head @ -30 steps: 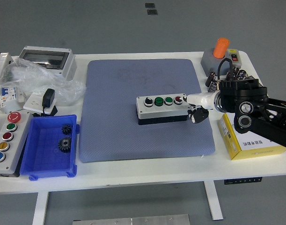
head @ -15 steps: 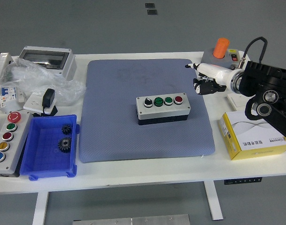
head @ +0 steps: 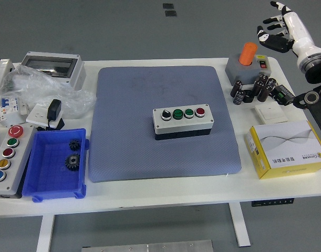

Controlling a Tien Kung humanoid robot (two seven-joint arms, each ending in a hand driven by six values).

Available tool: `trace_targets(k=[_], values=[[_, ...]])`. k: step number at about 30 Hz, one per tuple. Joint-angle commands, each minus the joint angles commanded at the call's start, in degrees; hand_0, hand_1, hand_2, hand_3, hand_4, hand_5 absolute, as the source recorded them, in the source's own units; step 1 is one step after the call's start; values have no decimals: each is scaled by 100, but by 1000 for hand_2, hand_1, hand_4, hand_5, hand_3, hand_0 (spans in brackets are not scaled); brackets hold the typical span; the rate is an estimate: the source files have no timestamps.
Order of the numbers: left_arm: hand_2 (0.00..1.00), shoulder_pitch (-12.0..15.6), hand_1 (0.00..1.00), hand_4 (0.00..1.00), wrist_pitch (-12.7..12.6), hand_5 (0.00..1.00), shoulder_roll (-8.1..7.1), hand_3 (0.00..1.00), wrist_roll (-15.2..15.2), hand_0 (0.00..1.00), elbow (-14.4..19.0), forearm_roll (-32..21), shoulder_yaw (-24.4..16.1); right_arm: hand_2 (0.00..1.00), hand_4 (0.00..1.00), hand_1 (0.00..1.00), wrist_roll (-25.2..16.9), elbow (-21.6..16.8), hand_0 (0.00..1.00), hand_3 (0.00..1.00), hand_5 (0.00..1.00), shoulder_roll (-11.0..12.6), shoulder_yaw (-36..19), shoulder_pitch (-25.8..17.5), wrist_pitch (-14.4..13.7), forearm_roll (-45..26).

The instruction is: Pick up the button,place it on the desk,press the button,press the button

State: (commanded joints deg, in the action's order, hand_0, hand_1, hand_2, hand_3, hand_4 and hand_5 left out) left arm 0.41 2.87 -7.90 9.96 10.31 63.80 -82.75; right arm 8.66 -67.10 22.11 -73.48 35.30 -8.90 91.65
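Right hand (head: 278,29) raised, seemingly open, clear of button box (head: 182,120).

Right hand (head: 277,32): raised high, up and to the right of the orange knob (head: 248,52), clear of the table (head: 149,197), holding nothing.
Fingers (head: 269,21): spread and loosely bent, dark tips pointing left, none touching anything.
Right wrist (head: 303,42): white casing, slanting down and right from the hand, about at the orange knob's level.
Right forearm (head: 319,71): grey and black, running off the picture's right edge, right of the orange knob.
Left arm: not seen from where I stand.
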Motion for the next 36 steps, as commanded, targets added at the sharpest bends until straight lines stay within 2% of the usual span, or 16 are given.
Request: trace_targets(k=[4, 5, 10, 11, 16, 17, 22, 23, 28, 29, 34, 35, 36], values=[[520, 9, 545, 672, -1, 422, 7, 617, 0, 552, 0, -17, 11, 998, 963, 998, -592, 402, 923, 998, 410, -158, 24, -63, -446, -677], [519, 11, 545, 672, -1, 422, 12, 617, -1, 553, 0, -27, 18, 998, 998, 998, -807, 518, 963, 998, 486, -214, 43, -91, -529, -950], [519, 19, 545, 672, -2, 422, 43, 617, -8, 553, 0, -63, 44, 998, 998, 998, -1805, 806, 963, 998, 486, -417, 56, -264, -525, -2119], [519, 22, 545, 673, -2, 422, 47, 617, -10, 553, 0, -75, 52, 998, 998, 998, -1958, 820, 962, 998, 681, -442, 48, -296, -507, -2290], [519, 39, 545, 673, -4, 422, 64, 617, -11, 553, 0, -121, 86, 998, 998, 998, -2836, 776, 962, 998, 681, -581, -41, -497, -460, -3391], [519, 41, 545, 671, -5, 421, 66, 617, -11, 554, 0, -130, 91, 998, 998, 943, -2991, 749, 942, 998, 998, -601, -58, -534, -450, -3615], [519, 44, 545, 671, -12, 421, 66, 617, -16, 554, 0, -140, 95, 998, 998, 943, -3580, 643, 942, 998, 998, -638, -113, -634, -458, -4606], [520, 41, 548, 672, -13, 421, 65, 617, -21, 554, 0, -138, 92, 749, 998, 706, -3660, 637, 801, 904, 998, -635, -117, -639, -496, -4783], [520, 32, 548, 672, -16, 421, 69, 617, -35, 554, 0, -123, 79, 749, 998, 706, -3903, 650, 801, 904, 998, -618, -144, -643, -680, -5497], [520, 33, 546, 673, -16, 421, 71, 617, -35, 554, 0, -122, 78, 282, 998, 333, -3927, 652, 653, 850, 998, -615, -148, -643, -711, -5624], [520, 39, 546, 673, -18, 421, 71, 617, -29, 554, 0, -127, 78, 282, 998, 333, -3986, 649, 653, 850, 998, -605, -156, -641, -774, -5942], [522, 39, 546, 674, -19, 421, 69, 618, -30, 557, 0, -129, 79, 171, 998, 198, -3990, 648, 432, 743, 998, -605, -157, -639, -773, -5957], [522, 39, 546, 674, -19, 421, 67, 618, -30, 557, 0, -131, 80, 171, 998, 198, -3989, 647, 432, 743, 998, -605, -158, -636, -766, -5964]])
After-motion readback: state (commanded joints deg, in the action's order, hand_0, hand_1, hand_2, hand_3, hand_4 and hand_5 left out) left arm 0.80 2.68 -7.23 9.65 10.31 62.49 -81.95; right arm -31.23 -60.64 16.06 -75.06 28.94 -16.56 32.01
